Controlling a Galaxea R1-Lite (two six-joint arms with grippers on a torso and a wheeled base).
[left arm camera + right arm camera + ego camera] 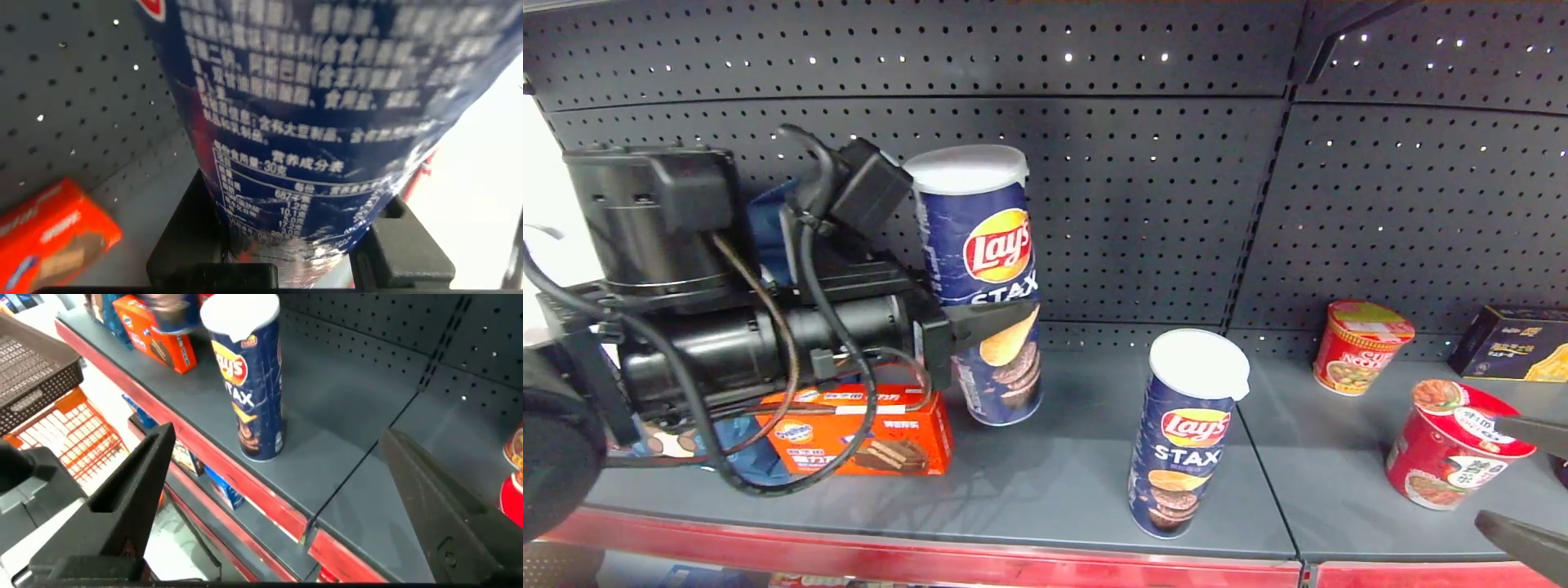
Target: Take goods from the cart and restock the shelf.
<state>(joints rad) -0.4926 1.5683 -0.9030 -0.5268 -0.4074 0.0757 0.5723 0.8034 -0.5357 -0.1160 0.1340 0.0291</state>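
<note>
My left gripper (990, 328) is shut on a dark blue chips can (984, 278) with a white lid, gripping it around the lower half. The can is held slightly tilted in the air above the grey shelf (1045, 490), its base well clear of the board. In the left wrist view the can (327, 122) sits between the gripper (298, 257) fingers. A second, identical can (1188, 433) stands upright near the shelf's front edge. My right gripper (1515, 486) is open at the far right, and in its wrist view the gripper (278, 437) frames that second can (245, 376).
An orange biscuit box (866, 433) lies on the shelf under my left arm. Right of the divider stand a cup of noodles (1360, 347), a red noodle bowl (1454, 457) and a black box (1511, 343). An orange cart basket (73, 433) sits below the shelf.
</note>
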